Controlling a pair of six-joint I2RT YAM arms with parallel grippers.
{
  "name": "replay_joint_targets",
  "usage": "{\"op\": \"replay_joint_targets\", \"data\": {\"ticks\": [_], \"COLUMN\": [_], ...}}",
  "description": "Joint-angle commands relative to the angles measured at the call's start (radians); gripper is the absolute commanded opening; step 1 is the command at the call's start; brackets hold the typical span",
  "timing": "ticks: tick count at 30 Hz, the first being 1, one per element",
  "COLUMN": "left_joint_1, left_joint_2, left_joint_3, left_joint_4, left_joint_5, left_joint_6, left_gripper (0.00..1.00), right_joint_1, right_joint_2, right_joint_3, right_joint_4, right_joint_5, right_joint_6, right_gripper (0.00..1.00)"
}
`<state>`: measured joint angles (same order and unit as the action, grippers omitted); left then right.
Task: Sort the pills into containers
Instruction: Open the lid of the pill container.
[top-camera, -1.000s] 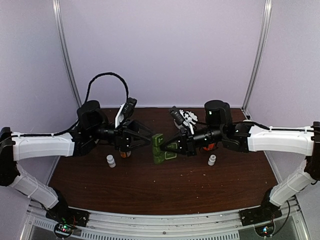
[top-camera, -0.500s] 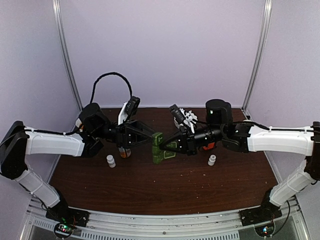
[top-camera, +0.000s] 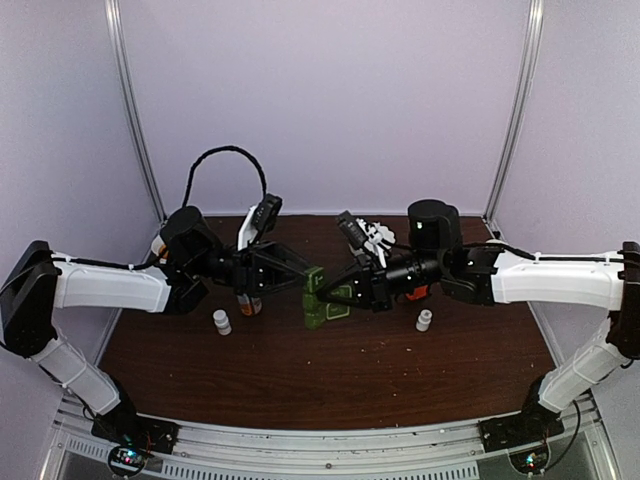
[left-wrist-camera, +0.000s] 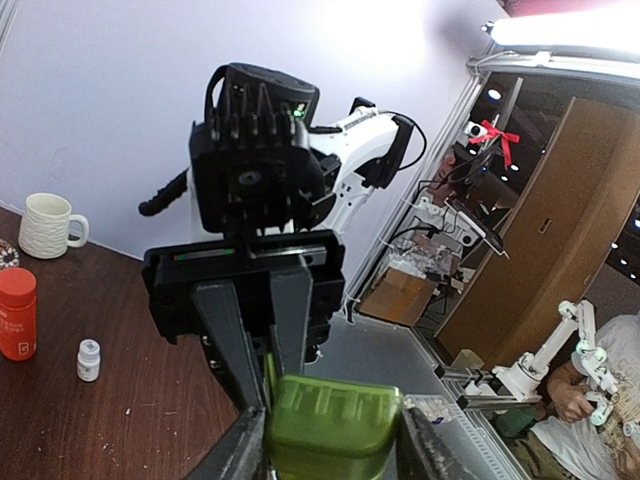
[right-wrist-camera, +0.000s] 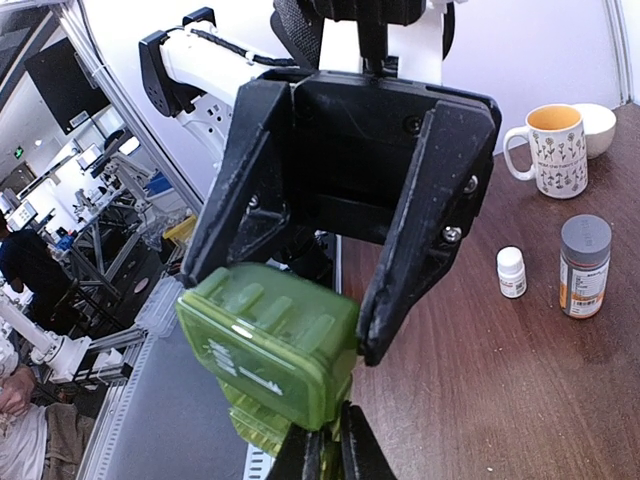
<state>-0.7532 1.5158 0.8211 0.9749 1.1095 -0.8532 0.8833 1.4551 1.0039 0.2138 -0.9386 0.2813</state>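
— Where are we standing on the pill sort?

— Early, I'm reckoning. I'm not seeing any of the pills in any view, loose on the bench (top-camera: 300, 385) or in the box, so nothing is showing as sorted. Both arms are meeting over the middle of the bench at the green pill box (top-camera: 318, 305).

— Who's holding it?

— The right gripper (top-camera: 336, 296) is pinching it, fingertips drawn together on a thin green edge at the lower end of the strip. The left gripper (top-camera: 306, 282) is straddling the end cell (right-wrist-camera: 268, 328), with a finger lying against each side (whether it's actually squeezing, I'm not able to tell). That cell's lid is looking closed, so I'm guessing the lids are needing opening first. All the filling is waiting to be done.

— Are you reading any labels?

— Nothing legible is coming through. The lid is carrying a pale raised mark, too small for me to read. The orange bottle (left-wrist-camera: 17, 315) on the right half of the bench is wearing white print, and the grey-capped bottle (right-wrist-camera: 584, 265) an orange label, both blurring out. The small white bottles (top-camera: 222, 321) are showing small print, too blurred to read, and the mug (right-wrist-camera: 553, 150) is carrying only a flowery pattern.
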Motion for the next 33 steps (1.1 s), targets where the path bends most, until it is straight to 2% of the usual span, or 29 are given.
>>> {"op": "replay_joint_targets", "data": {"ticks": [1,3,5,10,16,20,26,33], "left_joint_1": [-0.002,-0.007,-0.009,-0.009,-0.016,-0.021,-0.024,-0.023], "left_joint_2": [0.012,0.005,-0.004,-0.013,-0.016,-0.031,-0.069,-0.073], "left_joint_3": [0.017,0.016,0.014,0.016,0.032,0.068,0.1,0.101], "left_joint_4": [-0.028,-0.057,-0.079,-0.107,-0.181,-0.385,-0.581,-0.584], "left_joint_5": [0.003,-0.002,-0.004,-0.006,-0.026,-0.07,-0.153,-0.185], "left_joint_6": [0.049,0.073,0.091,0.104,0.155,0.275,0.407,0.4], "left_gripper": [0.5,0.55,0.55,0.39,0.4,0.31,0.12,0.04], "right_joint_1": [0.006,0.006,0.006,0.006,0.006,0.006,0.006,0.006], "right_joint_2": [0.014,0.017,0.016,0.019,0.027,0.034,0.048,0.051], "right_joint_3": [0.036,0.038,0.038,0.041,0.051,0.058,0.067,0.06], "right_joint_4": [0.042,0.044,0.049,0.055,0.036,0.014,-0.013,-0.004], "right_joint_5": [0.016,0.017,0.015,0.012,0.032,0.064,0.1,0.115], "right_joint_6": [0.019,0.021,0.024,0.029,0.03,0.028,0.021,0.027], "right_gripper": [0.02,0.02,0.02,0.02,0.02,0.03,0.05,0.15]}}
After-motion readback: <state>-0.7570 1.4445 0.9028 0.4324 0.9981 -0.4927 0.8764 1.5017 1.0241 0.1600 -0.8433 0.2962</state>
